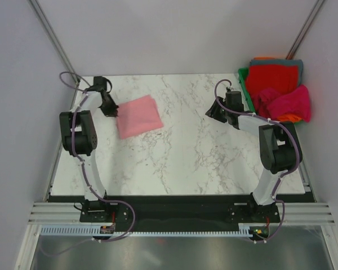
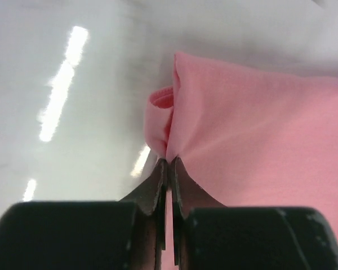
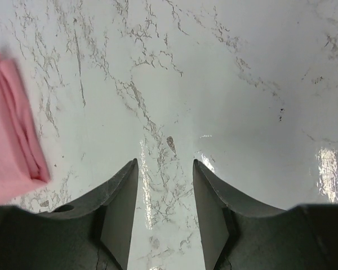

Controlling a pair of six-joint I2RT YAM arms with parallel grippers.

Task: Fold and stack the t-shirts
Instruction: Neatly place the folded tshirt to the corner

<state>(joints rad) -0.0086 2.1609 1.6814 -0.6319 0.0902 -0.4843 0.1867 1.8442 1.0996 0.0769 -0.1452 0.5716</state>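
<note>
the folded salmon-pink t-shirt point(image 1: 139, 116) lies flat on the marble worktop point(image 1: 191, 152) in the upper left of the top view. the left hand point(image 1: 112, 111) is at its left edge, fingers pressed together and clamped on a pinch of the cloth, which bunches up at the tips in the left wrist view point(image 2: 168, 163). the right hand point(image 1: 217, 114) hangs over bare worktop at upper right, fingers apart and holding nothing. just beside it, the green bin point(image 1: 245, 84) carries a red t-shirt point(image 1: 273, 76) and a magenta t-shirt point(image 1: 287, 104).
</note>
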